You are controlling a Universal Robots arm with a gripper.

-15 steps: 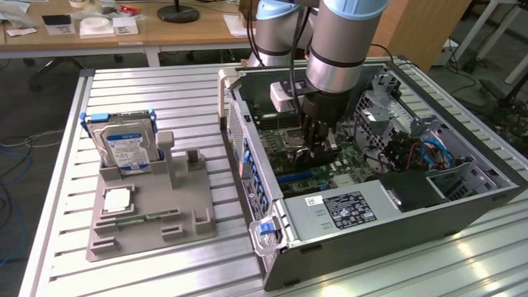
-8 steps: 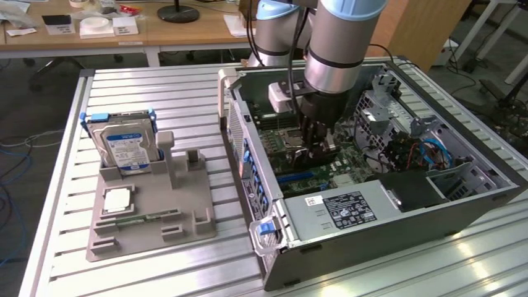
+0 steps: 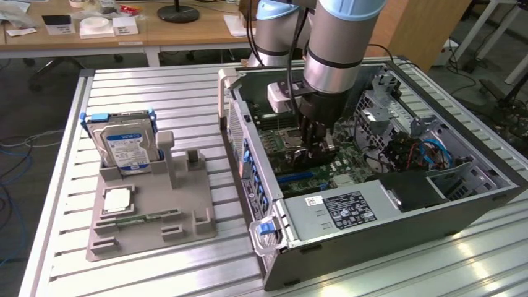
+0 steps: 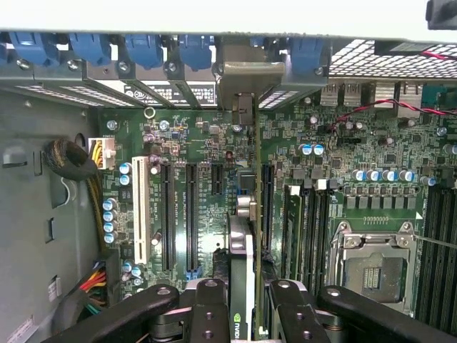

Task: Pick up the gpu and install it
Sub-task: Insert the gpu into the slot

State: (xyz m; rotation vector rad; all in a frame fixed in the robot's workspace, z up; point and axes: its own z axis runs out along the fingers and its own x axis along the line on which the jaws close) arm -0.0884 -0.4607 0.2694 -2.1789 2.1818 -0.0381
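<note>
Black fingers (image 4: 241, 309) pinch the thin flat gpu (image 4: 241, 243) edgewise above the green motherboard (image 4: 207, 186).

Table (image 3: 148, 86): ribbed bare metal, satin. Computer case (image 3: 387, 232): dark painted metal. Holder tray (image 3: 144, 216): matt grey plastic.

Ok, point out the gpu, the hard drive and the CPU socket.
gpu (image 4: 241, 286): wrist view, top edge of the card between the jaws.
hard drive (image 3: 128, 148): exterior view, its label face.
CPU socket (image 4: 371, 275): wrist view, centre of the socket.
</note>
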